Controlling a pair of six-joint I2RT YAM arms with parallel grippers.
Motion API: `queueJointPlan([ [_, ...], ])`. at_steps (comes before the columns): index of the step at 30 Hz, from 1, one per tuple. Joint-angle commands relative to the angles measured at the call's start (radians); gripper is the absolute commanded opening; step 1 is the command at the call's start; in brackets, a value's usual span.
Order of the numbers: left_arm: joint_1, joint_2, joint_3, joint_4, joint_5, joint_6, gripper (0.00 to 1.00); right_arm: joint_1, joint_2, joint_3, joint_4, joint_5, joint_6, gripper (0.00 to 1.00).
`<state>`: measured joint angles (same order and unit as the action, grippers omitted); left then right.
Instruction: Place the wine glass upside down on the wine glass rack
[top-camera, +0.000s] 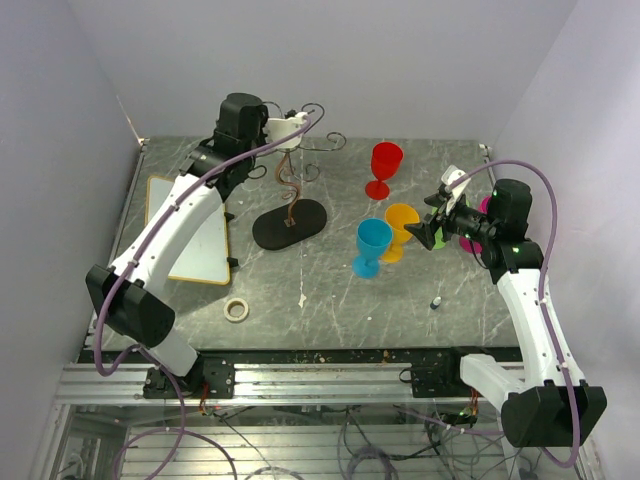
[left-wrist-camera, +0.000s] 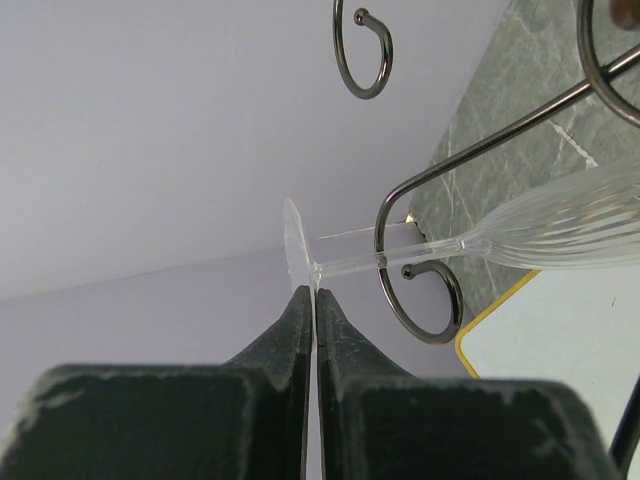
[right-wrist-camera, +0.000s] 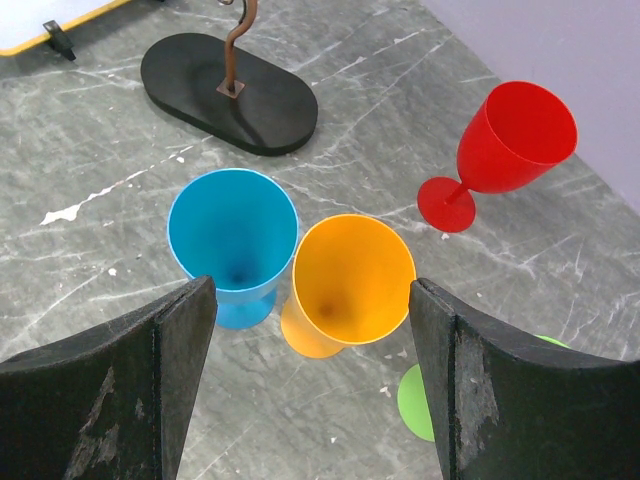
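A clear wine glass (left-wrist-camera: 560, 228) hangs upside down high up at the wine glass rack (top-camera: 292, 190), a dark wire stand on a black oval base (right-wrist-camera: 228, 90). Its stem (left-wrist-camera: 350, 264) passes through a curled scroll arm (left-wrist-camera: 382, 215) of the rack. My left gripper (left-wrist-camera: 315, 293) is shut on the glass's thin foot (left-wrist-camera: 292, 238). Off to the right, my right gripper (right-wrist-camera: 312, 290) hangs open above an orange cup (right-wrist-camera: 352, 278), holding nothing.
A blue cup (right-wrist-camera: 232, 228) stands just left of the orange one, and a red cup (right-wrist-camera: 515, 125) stands farther back. A white board with a yellow rim (top-camera: 190, 235) lies left of the rack base. A tape roll (top-camera: 236, 310) sits near the front edge.
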<state>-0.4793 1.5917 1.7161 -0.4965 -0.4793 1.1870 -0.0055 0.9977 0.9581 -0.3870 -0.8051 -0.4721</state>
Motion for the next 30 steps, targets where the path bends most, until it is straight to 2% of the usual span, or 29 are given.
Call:
queueJointPlan([
  [1, 0.008, -0.031, 0.009, -0.003, -0.023, -0.027, 0.09, -0.008, 0.006, 0.004, -0.008, -0.019, -0.011, 0.77],
  [14, 0.007, -0.089, -0.037, -0.038, 0.054, -0.062, 0.1, -0.007, 0.018, 0.013, -0.028, -0.022, -0.023, 0.77],
  [30, -0.01, -0.068, -0.055, -0.048, 0.102, -0.091, 0.13, -0.007, 0.022, 0.014, -0.033, -0.018, -0.026, 0.78],
])
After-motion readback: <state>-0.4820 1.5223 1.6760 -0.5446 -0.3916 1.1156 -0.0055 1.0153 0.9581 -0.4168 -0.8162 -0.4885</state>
